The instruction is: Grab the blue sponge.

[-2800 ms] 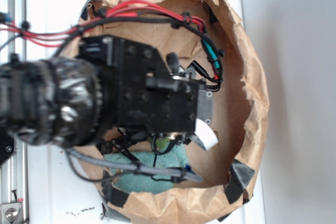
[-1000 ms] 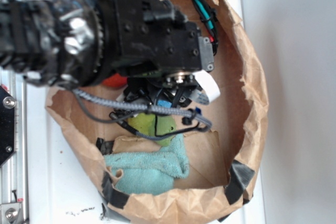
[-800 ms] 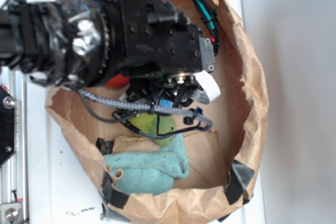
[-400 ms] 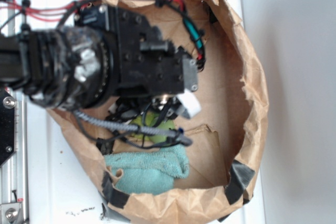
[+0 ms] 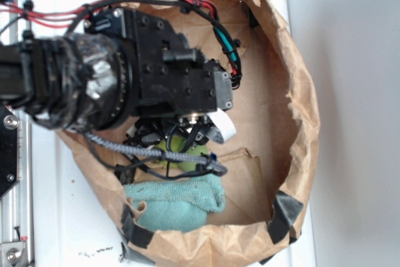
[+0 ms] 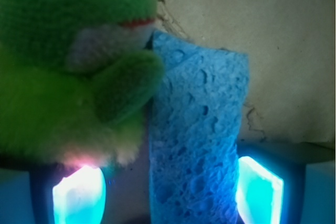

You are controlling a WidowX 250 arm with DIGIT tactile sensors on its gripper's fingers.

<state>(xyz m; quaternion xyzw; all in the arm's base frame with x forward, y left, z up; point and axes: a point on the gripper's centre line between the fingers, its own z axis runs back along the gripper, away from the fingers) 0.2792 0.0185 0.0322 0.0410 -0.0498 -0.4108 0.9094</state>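
**Sponge between the fingers, plush toy crowding one side**

Seen from the wrist camera, nearest the lens, the gripper (image 6: 168,192) is spread: two glowing fingertips (image 6: 79,195) stand at the lower left and lower right, well apart, the right one touching the sponge. Between them rises the blue sponge (image 6: 197,140), a porous sky-blue block, its long axis running away from the lens, sitting nearer the right fingertip. A green plush toy (image 6: 68,66) leans against the sponge's left side and overhangs the left fingertip, so closing may catch the toy too. Beyond both lies the brown floor of a paper bag (image 6: 273,40).

From the exterior view, the black arm fills the bag's left half and hides the sponge completely. Only a sliver of the toy shows beneath it. A teal cloth (image 5: 178,203) lies against the bag's lower wall.
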